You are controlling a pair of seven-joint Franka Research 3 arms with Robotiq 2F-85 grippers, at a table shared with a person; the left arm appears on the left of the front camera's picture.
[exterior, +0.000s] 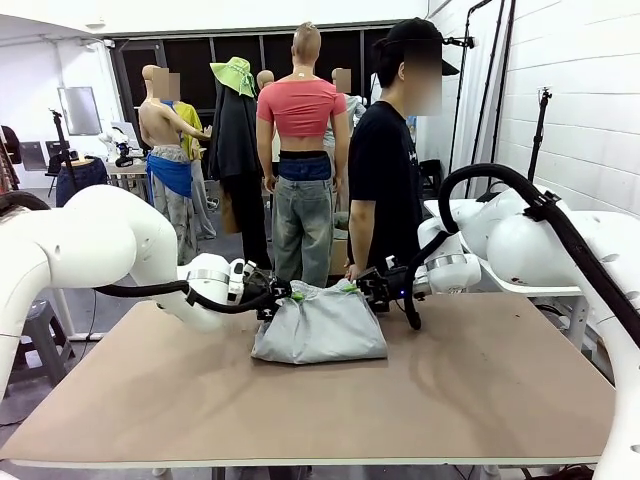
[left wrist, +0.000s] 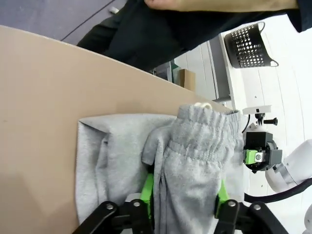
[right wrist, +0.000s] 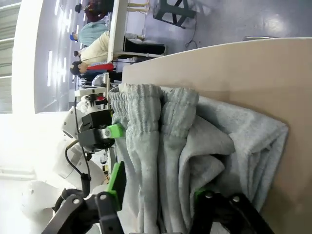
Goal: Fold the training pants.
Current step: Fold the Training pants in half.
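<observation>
Spanning the lower half of the front view, the counter [exterior: 480, 380] carries the training pants [exterior: 320, 325] at centre frame, already folded into a compact grey bundle. Its far edge rises off the surface as both arms let go of the gathered waistband from opposite sides. The left pincer [left wrist: 184, 195] opens around bunched fabric between its green pads; the right pincer [right wrist: 158, 204] likewise releases the cloth.

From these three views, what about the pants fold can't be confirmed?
- The training pants: legs folded underneath, hidden in all views.
- Left gripper: fingertips buried in waistband cloth.
- Right gripper: one fingertip covered by fabric.
- Person's hands: behind the right arm, front view.
</observation>
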